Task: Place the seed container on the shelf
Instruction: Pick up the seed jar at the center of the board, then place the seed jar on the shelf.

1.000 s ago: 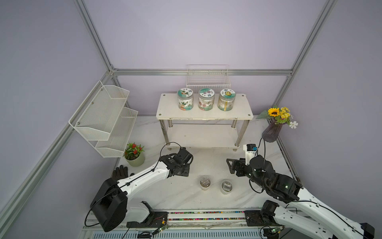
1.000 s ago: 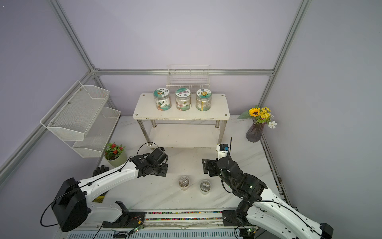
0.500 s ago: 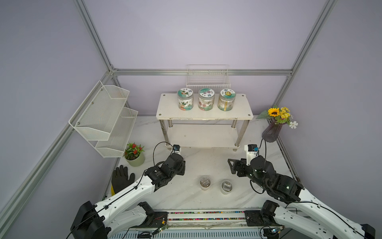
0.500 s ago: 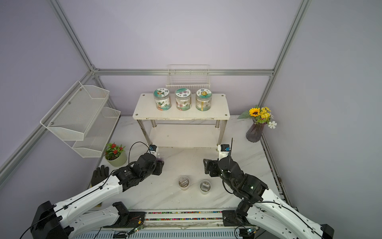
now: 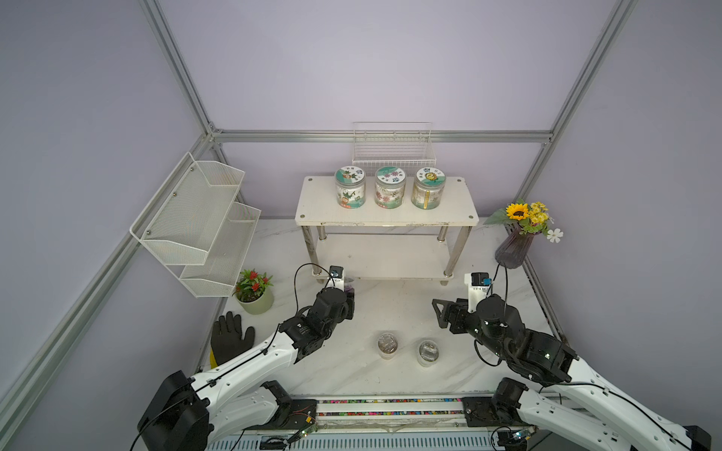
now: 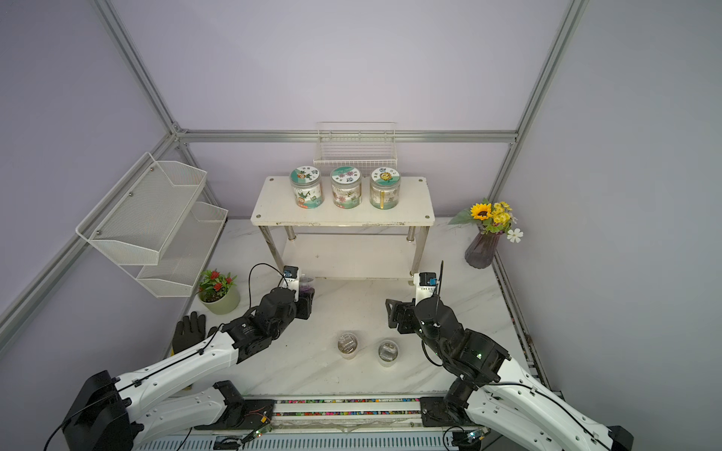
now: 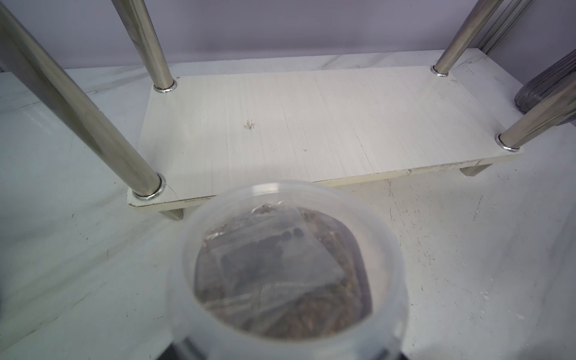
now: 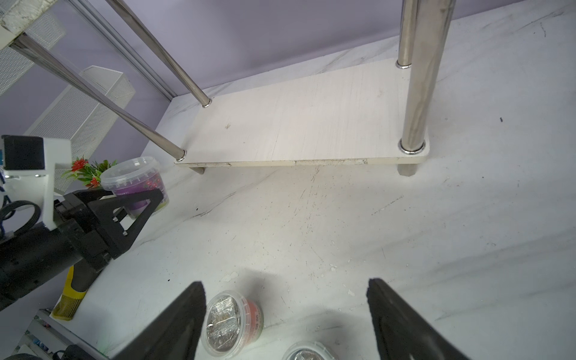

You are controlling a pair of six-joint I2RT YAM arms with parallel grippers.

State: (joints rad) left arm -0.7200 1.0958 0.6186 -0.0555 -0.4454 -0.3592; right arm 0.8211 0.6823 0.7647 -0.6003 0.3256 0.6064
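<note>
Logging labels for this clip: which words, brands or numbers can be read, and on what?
No text is legible anywhere.
Lid characters on the left jar, middle jar and right jar on the shelf: too small.
Purple label of the seed container: print too small.
Red label of the tub: blurred.

white arm links (image 5: 250, 359), black joints (image 5: 308, 332), thin black cables (image 5: 295, 285), white camera mounts (image 5: 474, 291).

I see the clear plastic seed tub with purple label (image 8: 134, 184) upright, just before the left front leg of the white two-tier chrome-legged shelf (image 5: 453, 209).
</note>
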